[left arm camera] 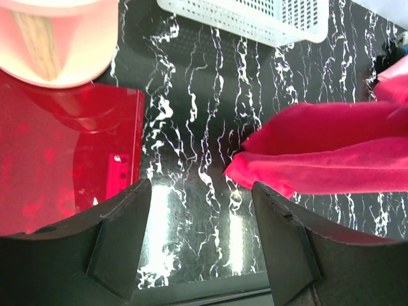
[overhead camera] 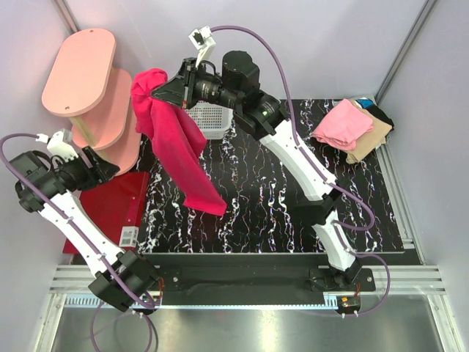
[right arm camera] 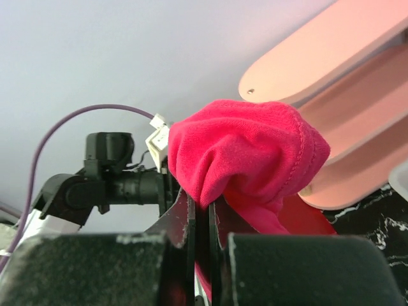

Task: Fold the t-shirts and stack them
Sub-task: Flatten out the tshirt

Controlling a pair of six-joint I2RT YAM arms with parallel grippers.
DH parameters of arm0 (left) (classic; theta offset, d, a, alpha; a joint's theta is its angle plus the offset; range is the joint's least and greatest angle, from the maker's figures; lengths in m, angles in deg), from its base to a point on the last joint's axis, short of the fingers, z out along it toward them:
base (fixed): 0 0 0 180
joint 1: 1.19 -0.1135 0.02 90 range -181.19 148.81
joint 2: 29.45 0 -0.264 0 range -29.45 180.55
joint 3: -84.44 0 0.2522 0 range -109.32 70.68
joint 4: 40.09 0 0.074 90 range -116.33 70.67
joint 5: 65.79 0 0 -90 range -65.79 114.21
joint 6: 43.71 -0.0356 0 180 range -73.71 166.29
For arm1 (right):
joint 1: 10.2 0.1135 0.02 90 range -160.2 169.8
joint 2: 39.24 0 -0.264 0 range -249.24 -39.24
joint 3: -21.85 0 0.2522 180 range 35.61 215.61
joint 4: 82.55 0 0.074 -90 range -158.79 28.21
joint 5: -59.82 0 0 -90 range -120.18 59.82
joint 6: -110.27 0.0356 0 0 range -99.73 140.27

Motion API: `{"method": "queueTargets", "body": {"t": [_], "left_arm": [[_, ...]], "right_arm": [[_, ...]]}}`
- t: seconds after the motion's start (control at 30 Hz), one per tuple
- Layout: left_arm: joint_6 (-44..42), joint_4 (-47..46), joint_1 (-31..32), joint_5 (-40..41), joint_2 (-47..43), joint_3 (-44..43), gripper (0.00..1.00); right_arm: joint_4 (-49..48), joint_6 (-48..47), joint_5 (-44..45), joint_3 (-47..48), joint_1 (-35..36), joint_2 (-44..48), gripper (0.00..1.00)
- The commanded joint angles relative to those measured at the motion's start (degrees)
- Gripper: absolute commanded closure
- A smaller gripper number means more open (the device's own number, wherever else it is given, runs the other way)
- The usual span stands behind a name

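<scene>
Bright magenta-red cloth t-shirt [overhead camera: 176, 147], black bench veined white like marble [overhead camera: 278, 216], glossy dark red flat mat [overhead camera: 110, 207], white plastic mesh basket [overhead camera: 212, 122], folded light pink cloth t-shirt [overhead camera: 343, 125].

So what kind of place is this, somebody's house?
Probably a robot lab booth, not a house: bare grey walls, a metal mounting rail, and the right gripper holding a magenta t-shirt.

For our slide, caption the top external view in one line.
Right gripper holds a magenta t-shirt aloft over the marbled table; open left gripper hovers nearby.
</scene>
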Motion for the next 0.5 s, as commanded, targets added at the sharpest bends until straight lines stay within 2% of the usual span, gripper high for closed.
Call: {"method": "queueTargets", "body": {"t": [0.0, 0.1, 0.23, 0.27, 0.33, 0.37, 0.43, 0.47], "left_arm": [[-0.60, -0.83, -0.11, -2.58, -1.40, 0.83, 0.31], [-0.25, -0.83, 0.07, -2.85, -1.22, 0.83, 0.31], [0.01, -0.75, 0.59, -3.02, -1.22, 0.40, 0.31], [0.19, -0.83, 0.85, -3.02, -1.13, -0.22, 0.31], [0.36, -0.83, 1.03, -3.37, -0.78, -0.75, 0.31], [0.54, -0.83, 1.56, -3.55, -0.52, -1.44, 0.31], [0.98, -0.92, 2.44, -3.46, 0.09, -2.24, 0.31], [1.68, -0.92, 3.66, -3.46, 0.36, -3.29, 0.31]], "right_arm": [[-7.39, -0.06, -4.79, 1.81, -0.54, 3.22, 1.00], [-6.26, -0.33, -3.83, -1.87, -2.46, 6.38, 1.00], [4.35, -3.14, 5.46, -11.43, -5.28, 15.22, 1.00], [5.08, -4.54, 10.97, -19.90, -5.46, 17.79, 1.00], [5.44, -7.53, 18.20, -30.04, -5.72, 26.37, 1.00], [5.53, -8.15, 22.85, -39.41, -5.99, 28.95, 1.00], [6.14, -7.02, 27.71, -48.51, -7.04, 36.13, 1.00], [6.40, -6.49, 30.34, -57.25, -7.39, 38.36, 1.00]]}}
